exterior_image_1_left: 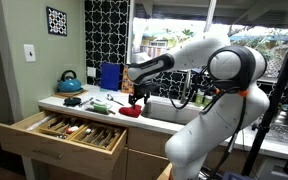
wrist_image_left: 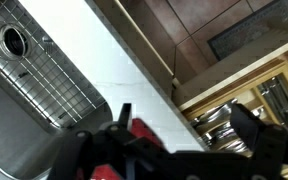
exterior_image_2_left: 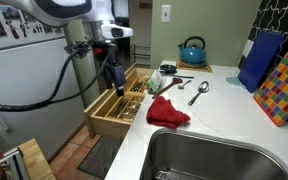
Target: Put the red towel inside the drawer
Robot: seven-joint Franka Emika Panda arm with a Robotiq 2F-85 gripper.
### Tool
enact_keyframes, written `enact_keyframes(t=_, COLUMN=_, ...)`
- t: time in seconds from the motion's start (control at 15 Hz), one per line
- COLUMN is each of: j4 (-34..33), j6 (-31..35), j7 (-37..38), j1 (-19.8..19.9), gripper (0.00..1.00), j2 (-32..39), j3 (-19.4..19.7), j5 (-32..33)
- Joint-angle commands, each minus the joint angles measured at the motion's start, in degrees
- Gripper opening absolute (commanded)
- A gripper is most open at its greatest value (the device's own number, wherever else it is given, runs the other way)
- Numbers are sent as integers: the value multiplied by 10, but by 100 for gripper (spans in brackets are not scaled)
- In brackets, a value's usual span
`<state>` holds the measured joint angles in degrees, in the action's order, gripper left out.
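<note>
The red towel (exterior_image_1_left: 130,110) lies crumpled on the white counter next to the sink; it also shows in an exterior view (exterior_image_2_left: 167,112) and at the lower edge of the wrist view (wrist_image_left: 136,132). The wooden drawer (exterior_image_1_left: 44,137) is pulled open below the counter and holds cutlery in trays (exterior_image_2_left: 117,103) (wrist_image_left: 224,112). My gripper (exterior_image_1_left: 134,93) (exterior_image_2_left: 114,76) hangs in the air above the counter's front edge, between towel and drawer. Its jaws (wrist_image_left: 186,125) are spread wide with nothing between them.
A steel sink (exterior_image_2_left: 214,152) (wrist_image_left: 29,75) is set in the counter beside the towel. A teal kettle (exterior_image_2_left: 192,50), a spoon (exterior_image_2_left: 199,93) and small utensils stand further along the counter. A blue board (exterior_image_2_left: 260,60) leans on the wall.
</note>
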<state>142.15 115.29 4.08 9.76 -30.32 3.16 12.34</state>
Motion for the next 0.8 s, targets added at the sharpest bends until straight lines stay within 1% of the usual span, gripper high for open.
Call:
enact_keyframes(t=0.0, j4=-56, j6=50, j7=57, j1=33, gripper=100, j2=101, j3=19, j5=15)
enact_keyframes(t=0.27, j4=-105, j6=90, j7=93, j1=46, gripper=100, j2=167, j3=49, j5=-21)
enact_keyframes(t=0.33, j4=-76, j6=80, j7=75, j1=39, gripper=100, j2=133, j3=42, j5=-1)
enact_keyframes(t=0.4, j4=-86, j6=82, j7=75, j1=40, gripper=100, j2=145, j3=46, j5=-2)
enact_keyframes(t=0.6, j4=-87, j6=82, j7=75, j1=39, gripper=100, j2=145, j3=44, j5=-1)
enact_keyframes(t=0.73, j4=-104, j6=84, j7=118, j1=50, gripper=100, j2=169, j3=42, j5=13)
